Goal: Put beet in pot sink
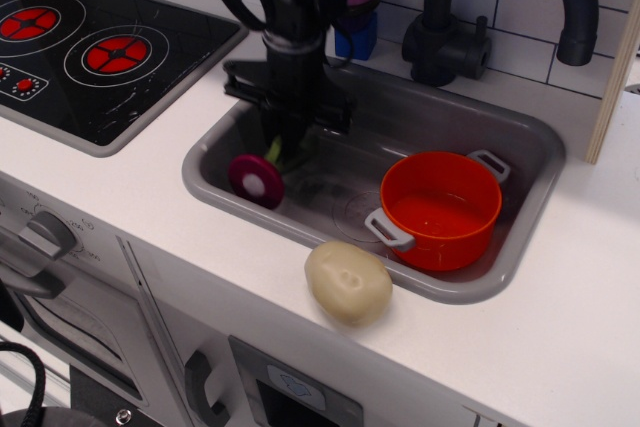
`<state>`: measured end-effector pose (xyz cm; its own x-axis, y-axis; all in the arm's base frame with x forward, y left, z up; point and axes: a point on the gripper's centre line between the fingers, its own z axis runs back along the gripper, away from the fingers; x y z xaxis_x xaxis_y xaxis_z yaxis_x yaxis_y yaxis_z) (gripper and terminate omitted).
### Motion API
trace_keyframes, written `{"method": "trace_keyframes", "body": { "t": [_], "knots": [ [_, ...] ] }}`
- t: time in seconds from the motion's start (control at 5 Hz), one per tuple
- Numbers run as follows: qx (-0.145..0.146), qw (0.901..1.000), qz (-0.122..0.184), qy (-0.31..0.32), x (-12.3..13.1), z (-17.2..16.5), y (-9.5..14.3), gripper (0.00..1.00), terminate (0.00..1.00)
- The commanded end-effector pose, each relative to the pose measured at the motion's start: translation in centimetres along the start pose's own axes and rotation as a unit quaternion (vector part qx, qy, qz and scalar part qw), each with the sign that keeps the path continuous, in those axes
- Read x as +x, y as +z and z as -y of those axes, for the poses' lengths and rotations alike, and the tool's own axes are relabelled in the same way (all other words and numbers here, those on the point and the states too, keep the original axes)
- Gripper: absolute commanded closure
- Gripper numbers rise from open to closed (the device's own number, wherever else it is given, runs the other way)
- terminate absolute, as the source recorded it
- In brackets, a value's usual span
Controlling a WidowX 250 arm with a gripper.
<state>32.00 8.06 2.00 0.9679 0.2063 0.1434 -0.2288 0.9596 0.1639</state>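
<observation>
The beet (256, 179) shows its magenta bulb and pale cut face at the left end of the grey sink (520, 137), hanging a little above the basin floor. Its green stalks run up into my gripper (285, 142), which is shut on them; the fingertips are mostly hidden by the black arm above. The orange-red pot (440, 209) with grey loop handles stands empty in the right half of the sink, well to the right of the beet and the gripper.
A beige potato-shaped lump (348, 282) lies on the white counter at the sink's front edge. A purple spiky toy on a blue base (357, 9) stands behind the sink. The black faucet (455, 27) rises at the back. The stove top (90, 47) is at the left.
</observation>
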Motion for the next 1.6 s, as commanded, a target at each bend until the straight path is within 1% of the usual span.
{"method": "trace_keyframes", "body": {
  "t": [0.0,0.2,0.4,0.6,0.8,1.0,1.2,1.4],
  "knots": [
    [-0.022,0.9962,0.079,0.031,1.1,-0.5,7.1,1.0,0.0],
    [-0.044,0.9922,0.111,0.035,1.3,1.6,8.9,1.0,0.0],
    [-0.044,0.9861,0.156,0.033,1.6,4.3,9.2,1.0,0.0],
    [-0.053,0.9812,0.182,0.034,1.5,6.5,9.0,1.0,0.0],
    [-0.063,0.9775,0.195,0.047,2.2,9.0,8.6,1.0,0.0],
    [-0.074,0.9756,0.198,0.059,2.9,10.2,8.0,1.0,0.0],
    [-0.104,0.9715,0.198,0.078,3.3,11.5,7.5,1.0,0.0],
    [-0.126,0.9699,0.181,0.104,3.4,12.3,6.9,1.0,0.0]
  ]
}}
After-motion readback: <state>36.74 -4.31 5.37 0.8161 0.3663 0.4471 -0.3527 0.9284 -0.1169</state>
